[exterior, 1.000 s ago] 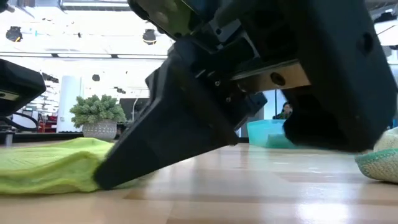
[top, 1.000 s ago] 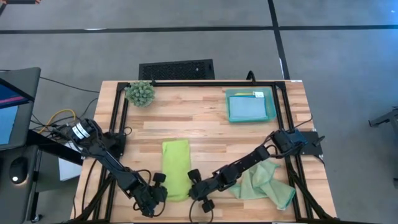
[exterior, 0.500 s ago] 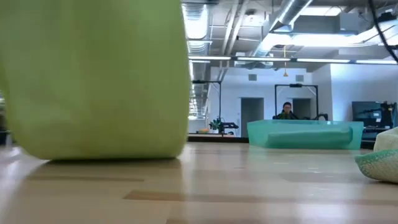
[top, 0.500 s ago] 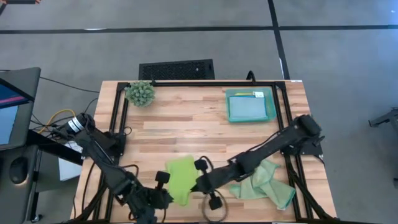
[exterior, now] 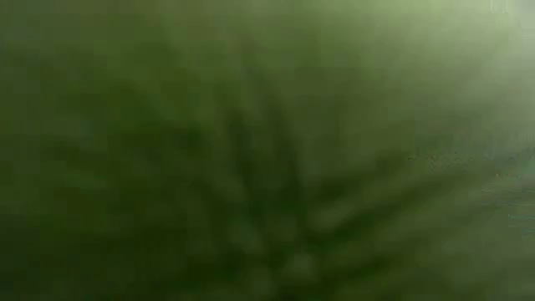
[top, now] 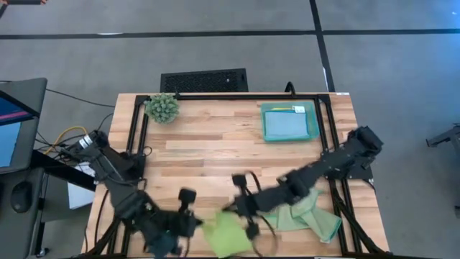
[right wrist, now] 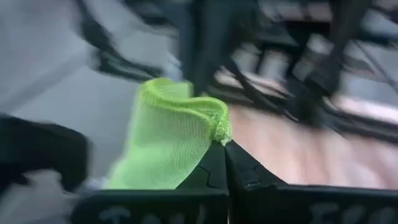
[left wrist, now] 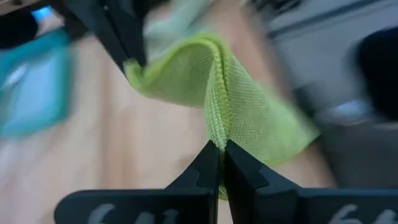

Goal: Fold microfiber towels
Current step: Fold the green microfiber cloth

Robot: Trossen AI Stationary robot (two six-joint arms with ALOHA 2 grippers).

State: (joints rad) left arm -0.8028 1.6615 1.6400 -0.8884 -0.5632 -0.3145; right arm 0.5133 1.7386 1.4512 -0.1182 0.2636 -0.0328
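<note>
Holding the lime green towel (top: pixel 228 234) off the table now at the bottom centre of the high view, we have both grippers pinched on it: left gripper (left wrist: pixel 221 147) fingers pressed together on a hemmed edge, right gripper (right wrist: pixel 222 140) fingers pressed together on a bunched corner. A second ago the towel lies flat as a long strip in the lower middle of the table with both grippers at its near end; since then we have lifted that end up off the table, so the cloth now hangs spread between the grippers. We read this as mid-fold, not yet laid down. Low view is now fully blocked by green cloth; earlier it showed the table and room. Pale sage green towel (top: pixel 309 216) sits crumpled at lower right, unchanged. Farther back, teal tray (top: pixel 289 121) holding a light blue cloth and plant (top: pixel 162 107) are unchanged.
</note>
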